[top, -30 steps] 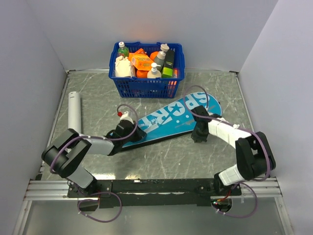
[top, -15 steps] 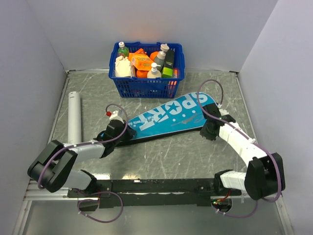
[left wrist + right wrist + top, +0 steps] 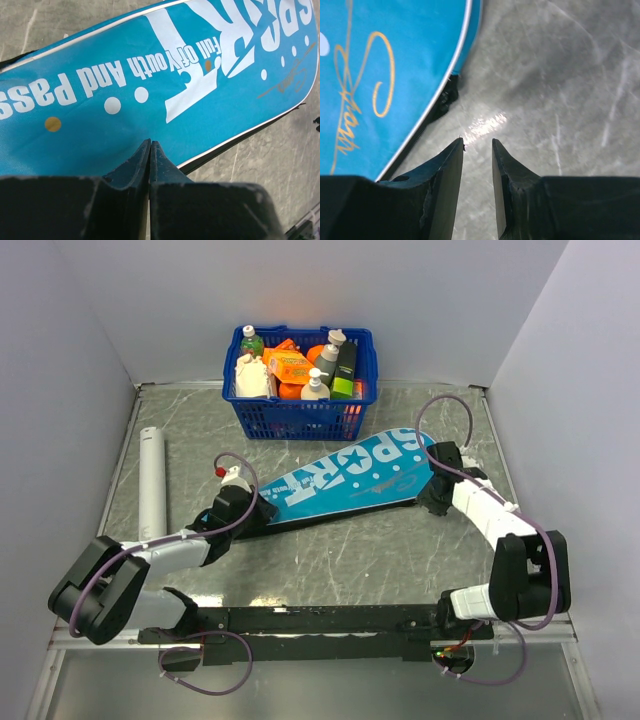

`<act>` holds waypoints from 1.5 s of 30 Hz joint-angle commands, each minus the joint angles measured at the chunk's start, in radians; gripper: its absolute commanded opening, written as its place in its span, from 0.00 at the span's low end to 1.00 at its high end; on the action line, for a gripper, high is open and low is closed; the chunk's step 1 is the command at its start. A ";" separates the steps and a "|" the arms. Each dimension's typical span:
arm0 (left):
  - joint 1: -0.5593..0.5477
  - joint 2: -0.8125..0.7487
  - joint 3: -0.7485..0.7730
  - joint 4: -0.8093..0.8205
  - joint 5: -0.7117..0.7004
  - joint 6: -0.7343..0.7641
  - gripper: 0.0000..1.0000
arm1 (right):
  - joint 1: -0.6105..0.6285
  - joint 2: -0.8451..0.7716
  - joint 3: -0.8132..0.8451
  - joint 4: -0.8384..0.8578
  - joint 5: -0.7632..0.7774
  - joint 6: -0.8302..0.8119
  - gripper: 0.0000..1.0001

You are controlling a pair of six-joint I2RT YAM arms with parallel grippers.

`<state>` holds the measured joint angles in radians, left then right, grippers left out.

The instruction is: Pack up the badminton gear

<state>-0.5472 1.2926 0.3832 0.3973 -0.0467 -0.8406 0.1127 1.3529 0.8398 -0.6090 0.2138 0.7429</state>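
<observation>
- Where the grey marbled table carries the gear, the teal "SPORT" case lies flat and diagonal at its middle. The wide head end points far-right, the narrow handle end near-left.
- The blue plastic basket, filled with bottles and orange packs, stands just beyond the case's upper edge. Whether the two touch cannot be determined.
- The long white tube lies on the table well to the left of the case's narrow end, clear of it.
- The left gripper sits at the narrow end of the case. Its fingers are pressed together with no gap, and the tips meet over the teal face below the white lettering. Whether any fabric is pinched between them cannot be determined.
- The right gripper sits at the head end of the case, on its near-right side. Its fingers stand a narrow gap apart and hold nothing. They are over bare table, just beside the case's white-piped edge and black zip strip.
</observation>
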 commanded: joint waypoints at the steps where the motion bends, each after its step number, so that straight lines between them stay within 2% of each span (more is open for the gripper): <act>1: 0.003 -0.013 0.000 0.023 0.011 0.034 0.07 | -0.016 0.047 0.059 0.084 -0.013 0.026 0.38; 16: 0.003 0.054 0.019 0.052 0.036 0.051 0.04 | -0.053 0.155 0.085 0.187 -0.043 0.052 0.40; 25: 0.004 0.086 0.031 0.061 0.038 0.051 0.03 | -0.054 0.212 0.061 0.215 -0.068 0.067 0.36; 31: 0.003 0.085 0.028 0.063 0.038 0.054 0.03 | -0.053 0.227 0.042 0.222 -0.068 0.072 0.24; 37: 0.004 0.080 0.019 0.069 0.038 0.049 0.02 | -0.053 0.216 0.028 0.221 -0.062 0.069 0.00; 45: 0.003 0.083 0.017 0.086 0.038 0.035 0.02 | -0.036 0.131 -0.004 0.224 -0.096 0.076 0.00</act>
<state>-0.5465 1.3724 0.3874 0.4297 -0.0154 -0.8055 0.0654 1.5455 0.8616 -0.3836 0.1410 0.8112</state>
